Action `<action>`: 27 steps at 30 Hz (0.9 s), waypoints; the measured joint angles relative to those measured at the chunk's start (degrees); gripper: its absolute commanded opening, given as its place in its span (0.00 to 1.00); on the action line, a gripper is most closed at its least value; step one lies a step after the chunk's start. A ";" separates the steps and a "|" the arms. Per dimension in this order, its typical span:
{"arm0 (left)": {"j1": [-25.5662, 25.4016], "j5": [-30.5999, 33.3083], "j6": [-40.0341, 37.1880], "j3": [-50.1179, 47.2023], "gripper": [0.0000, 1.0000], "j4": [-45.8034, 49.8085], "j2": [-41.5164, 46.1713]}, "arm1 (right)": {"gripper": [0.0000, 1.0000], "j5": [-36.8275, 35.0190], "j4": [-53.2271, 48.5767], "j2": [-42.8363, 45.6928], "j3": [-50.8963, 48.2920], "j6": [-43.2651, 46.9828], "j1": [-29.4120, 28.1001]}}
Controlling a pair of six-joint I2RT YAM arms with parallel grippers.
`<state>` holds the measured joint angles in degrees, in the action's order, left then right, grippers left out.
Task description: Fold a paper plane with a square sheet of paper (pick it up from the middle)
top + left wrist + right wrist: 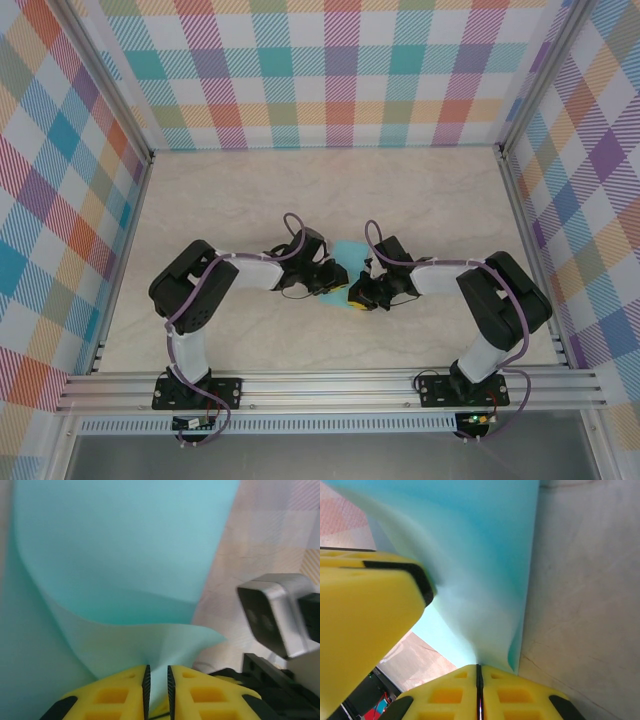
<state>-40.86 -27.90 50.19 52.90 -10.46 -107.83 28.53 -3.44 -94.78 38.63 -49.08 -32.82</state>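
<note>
Square sheet of paper (346, 252) sits mid-frame in the top view, between my 2 wrists and just above them, over the marbled counter (240, 200). No dart shape yet; I'd call this an early fold.

Left end effector (156, 674): yellow fingers (115, 695) nearly together, with a thin slot between them and cyan paper running down into it, but it's not pinching the sheet. From that wrist the paper curls up and away in a bent flap, filling the upper left of the frame.

Right end effector (478, 669): pads pressed tight, with the paper's lower edge converging on the seam. I read that as a pinch on the same sheet. The big yellow block at left in that view looks like the other arm's finger (370, 615), so the 2 grippers are close together.

Why like this, my guess: the right pinch keeps the limp paper held, so 1 side can be brought over and creased.

Count: 1 sheet, 2 arms, 2 end effectors, 1 counter.
</note>
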 measured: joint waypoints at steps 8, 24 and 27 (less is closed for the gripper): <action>0.50 1.22 -1.25 1.27 0.17 1.81 -0.87 | 0.07 -0.33 -0.44 0.13 0.04 0.07 -0.02; 4.31 2.27 -2.75 3.56 0.17 3.65 -1.84 | 0.07 -0.63 -0.68 0.24 0.15 0.22 -0.02; 4.55 1.75 -3.19 4.37 0.17 4.37 -2.36 | 0.07 -0.63 -0.68 0.24 0.15 0.22 -0.02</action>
<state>-36.32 -26.15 47.00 57.28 -6.09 -110.19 27.90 -4.12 -94.54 38.79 -48.86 -32.84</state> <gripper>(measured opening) 0.171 0.073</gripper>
